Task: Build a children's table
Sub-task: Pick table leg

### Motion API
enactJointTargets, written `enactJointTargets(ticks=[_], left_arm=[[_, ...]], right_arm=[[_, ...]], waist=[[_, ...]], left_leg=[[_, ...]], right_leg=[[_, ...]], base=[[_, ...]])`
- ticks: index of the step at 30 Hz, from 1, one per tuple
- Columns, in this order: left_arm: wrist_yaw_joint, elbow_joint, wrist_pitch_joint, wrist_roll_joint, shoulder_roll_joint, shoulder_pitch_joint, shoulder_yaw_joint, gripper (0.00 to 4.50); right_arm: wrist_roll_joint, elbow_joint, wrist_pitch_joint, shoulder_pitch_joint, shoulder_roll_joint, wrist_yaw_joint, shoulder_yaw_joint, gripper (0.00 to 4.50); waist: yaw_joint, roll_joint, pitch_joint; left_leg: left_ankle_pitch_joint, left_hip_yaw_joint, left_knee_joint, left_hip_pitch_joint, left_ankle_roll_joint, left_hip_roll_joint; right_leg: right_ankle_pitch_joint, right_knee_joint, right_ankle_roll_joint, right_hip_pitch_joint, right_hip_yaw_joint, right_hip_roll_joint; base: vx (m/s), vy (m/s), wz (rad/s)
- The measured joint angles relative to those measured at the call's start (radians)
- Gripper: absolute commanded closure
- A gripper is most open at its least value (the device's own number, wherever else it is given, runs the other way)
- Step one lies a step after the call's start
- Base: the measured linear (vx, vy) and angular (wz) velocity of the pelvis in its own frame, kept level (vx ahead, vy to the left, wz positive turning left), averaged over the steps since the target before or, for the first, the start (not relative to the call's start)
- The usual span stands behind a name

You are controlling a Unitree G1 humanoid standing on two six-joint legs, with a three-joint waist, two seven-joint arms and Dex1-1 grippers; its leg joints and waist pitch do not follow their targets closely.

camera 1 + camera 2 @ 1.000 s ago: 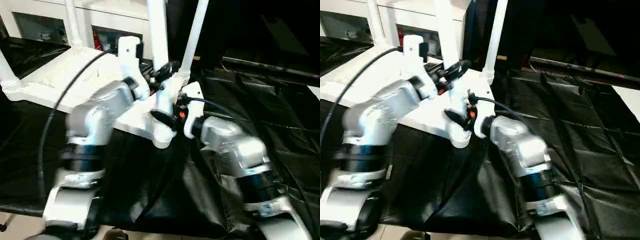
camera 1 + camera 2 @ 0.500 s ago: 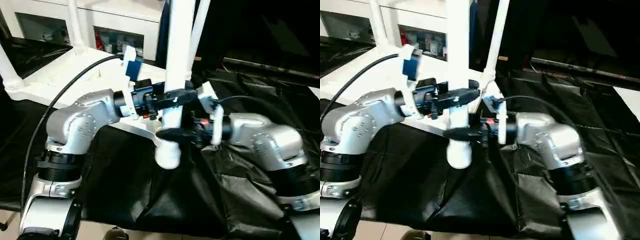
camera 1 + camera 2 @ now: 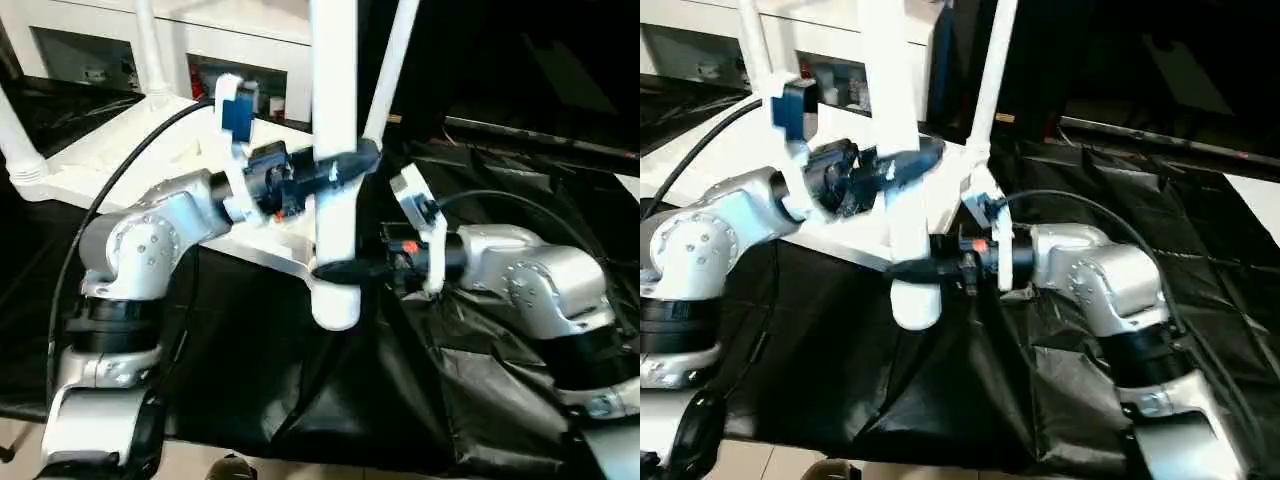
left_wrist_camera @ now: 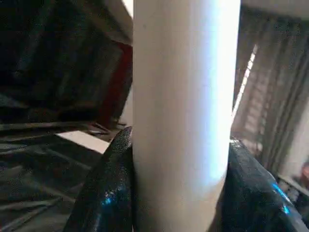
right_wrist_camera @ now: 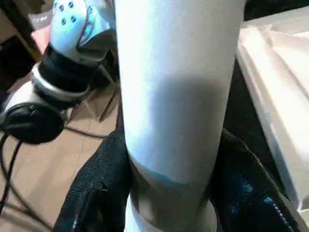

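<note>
One leg (image 3: 335,120) held above corner socket (image 3: 335,300)

Pretty dim overall, the black sheet (image 3: 500,200) eats most of the light while the white leg (image 3: 335,150) nearly blows out. Wrist views are soft up close, with a blue glint on one fingertip (image 4: 275,188).

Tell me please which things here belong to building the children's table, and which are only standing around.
Belonging to the job:
- tabletop, upside down
- leg above the near corner socket, held by left gripper and right gripper
- three other legs, e.g., already standing

Only around:
- black sheet
- white cabinet behind
</note>
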Motion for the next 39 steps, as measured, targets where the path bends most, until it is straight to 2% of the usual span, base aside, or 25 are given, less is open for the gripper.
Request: enactJointTargets(ticks=[2, 5, 7, 9, 11, 13, 20, 21, 28, 34, 39], left_arm=[[0.075, 0.019, -0.015, 0.033, -0.02, -0.023, 0.004, 1.97], [0.244, 0.026, -0.07, 0.156, -0.051, -0.044, -0.006, 1.63], [0.293, 0.027, -0.075, 0.166, -0.077, -0.04, -0.003, 1.55], [0.322, 0.018, -0.077, 0.168, -0.085, -0.033, -0.002, 2.0], [0.334, 0.012, -0.077, 0.17, -0.093, -0.03, -0.004, 1.91], [0.348, 0.012, -0.08, 0.176, -0.1, -0.03, -0.005, 2.33], [0.358, 0.012, -0.098, 0.182, -0.109, -0.03, 0.002, 2.66], [0.358, 0.01, -0.1, 0.181, -0.107, -0.03, 0.004, 2.7], [0.268, -0.013, -0.093, 0.174, -0.069, -0.03, -0.034, 2.71], [0.191, -0.03, -0.075, 0.17, -0.053, -0.03, -0.08, 2.71], [0.169, -0.038, -0.074, 0.168, -0.045, -0.03, -0.094, 2.71]], right_arm=[[-0.03, 0.02, -0.01, -0.005, 0.014, -0.053, 0.0, 2.61], [-0.072, 0.059, -0.01, -0.005, 0.042, -0.147, -0.007, 2.61], [-0.078, 0.065, -0.01, -0.005, 0.043, -0.165, -0.009, 2.62], [-0.08, 0.065, -0.01, -0.005, 0.05, -0.174, -0.008, 2.62], [-0.087, 0.066, -0.01, -0.005, 0.049, -0.183, -0.008, 2.62], [-0.098, 0.066, -0.01, -0.005, 0.051, -0.185, -0.008, 2.62], [-0.113, 0.07, -0.024, -0.012, 0.06, -0.197, -0.008, 2.62], [-0.113, 0.078, -0.036, -0.013, 0.067, -0.195, -0.009, 2.06], [-0.103, 0.081, -0.036, -0.029, 0.053, -0.119, 0.002, 1.49], [-0.106, 0.097, -0.036, -0.041, 0.006, -0.034, 0.041, 1.45], [-0.106, 0.102, -0.036, -0.041, 0.004, 0.004, 0.045, 1.45]], waist=[[0.001, 0.0, 0.0], [-0.003, 0.0, 0.0], [-0.002, 0.0, 0.0], [-0.003, 0.0, 0.0], [-0.003, -0.001, 0.0], [-0.003, -0.001, -0.001], [-0.003, -0.002, -0.001], [-0.003, -0.002, -0.001], [-0.002, -0.002, -0.001], [-0.003, -0.002, -0.001], [-0.003, -0.002, -0.001]], left_leg=[[0.0, 0.0, 0.0, 0.0, 0.0, 0.0], [0.0, 0.0, 0.0, 0.0, 0.0, 0.0], [0.0, 0.0, 0.0, -0.001, 0.0, 0.0], [0.0, 0.0, 0.0, -0.001, 0.0, 0.0], [0.0, 0.0, 0.0, -0.001, 0.0, 0.0], [0.0, 0.0, 0.0, -0.001, 0.0, 0.0], [0.0, 0.0, 0.0, -0.001, 0.0, 0.0], [0.0, 0.0, 0.0, -0.001, 0.0, 0.0], [0.0, 0.0, 0.0, -0.001, 0.0, 0.0], [0.0, 0.0, 0.0, -0.001, 0.0, 0.0], [0.0, 0.0, 0.0, -0.001, 0.0, 0.0]], right_leg=[[0.0, 0.0, 0.0, 0.0, 0.0, 0.0], [0.0, 0.0, 0.001, 0.0, 0.0, 0.0], [0.0, 0.0, 0.001, -0.001, 0.0, 0.0], [0.0, 0.0, 0.0, -0.001, 0.0, 0.0], [0.001, 0.0, -0.002, -0.001, 0.0, 0.0], [0.001, 0.0, -0.002, -0.001, 0.0, 0.0], [-0.002, 0.0, 0.003, -0.001, 0.0, 0.0], [-0.002, 0.0, 0.003, -0.001, 0.0, 0.0], [-0.001, -0.001, 0.002, 0.0, 0.0, 0.0], [-0.001, 0.0, 0.002, -0.001, 0.0, 0.0], [-0.001, 0.0, 0.002, -0.001, 0.0, 0.0]], base=[[0.0, 0.0, 0.0], [0.0, 0.0, 0.0], [0.0, 0.0, 0.0], [0.0, 0.0, 0.0], [0.0, 0.0, 0.0], [0.0, 0.0, 0.0], [0.0, 0.0, 0.0], [0.0, 0.0, 0.0], [0.0, 0.0, 0.0], [0.0, 0.0, 0.0], [0.0, 0.0, 0.0]])
